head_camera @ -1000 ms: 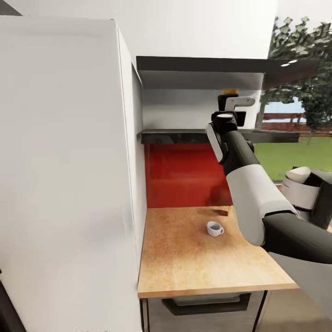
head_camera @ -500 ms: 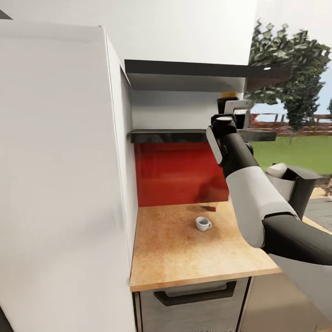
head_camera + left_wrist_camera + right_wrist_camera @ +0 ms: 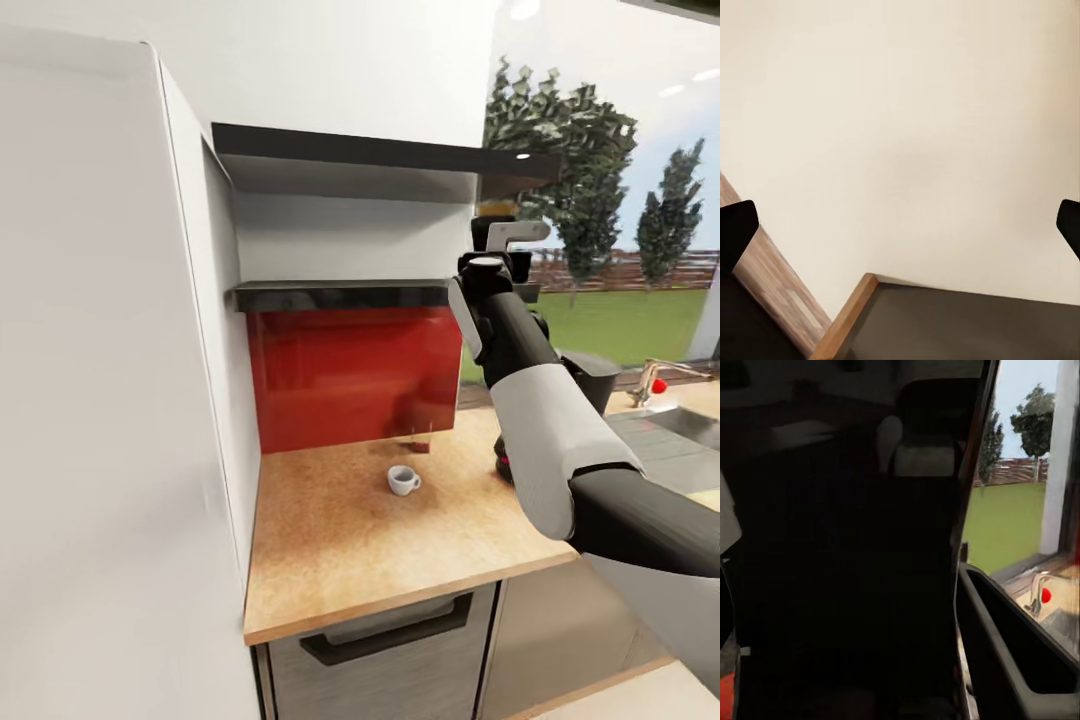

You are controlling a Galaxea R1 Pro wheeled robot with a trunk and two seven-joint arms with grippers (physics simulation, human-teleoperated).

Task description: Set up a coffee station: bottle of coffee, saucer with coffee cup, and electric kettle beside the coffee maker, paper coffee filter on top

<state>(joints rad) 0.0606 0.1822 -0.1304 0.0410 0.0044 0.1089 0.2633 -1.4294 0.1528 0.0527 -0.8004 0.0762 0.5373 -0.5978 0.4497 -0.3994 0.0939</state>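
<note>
1. Right arm (image 3: pixel 560 450): nearest item, white and black, raised from lower right toward the shelf level.

2. Drawer front (image 3: pixel 385 632): grey, dark pull handle, just under the tabletop edge.

3. Tabletop (image 3: pixel 340 550): wood-grain slab beside a tall white cabinet (image 3: pixel 100 400).

4. Coffee cup (image 3: pixel 402 480): small, white, upright on the bare tabletop, handle to the right; no saucer under it.

5. Coffee maker (image 3: pixel 590 375): dark body on the tabletop, mostly hidden behind the right arm; well apart from the cup.

6. Red backsplash (image 3: pixel 350 380): glossy panel behind the tabletop.

7. Kitchen shelf (image 3: pixel 340 295): dark board above the backsplash, a second dark board higher up.

8. Right gripper (image 3: pixel 500 245): held at shelf height. Jaw opening cannot be told; the wrist picture is very dark.

9. Bottle of coffee (image 3: pixel 497 209): an orange-yellow cap and dark neck show just above the right gripper, likely sitting between the jaws, though contact is not visible.

10. Left gripper (image 3: pixel 900 225): two dark tips at opposite edges of its own view, jaws spread wide, nothing between them; pale floor beyond.

11. Sink tap (image 3: pixel 660 372): far right, with a red knob; lawn and trees outside.

Step in hand, by judgement: moving the bottle from shelf to counter. Next move calls for lowering the bottle and standing it upright just beside the coffee maker, clear of the cup.
</note>
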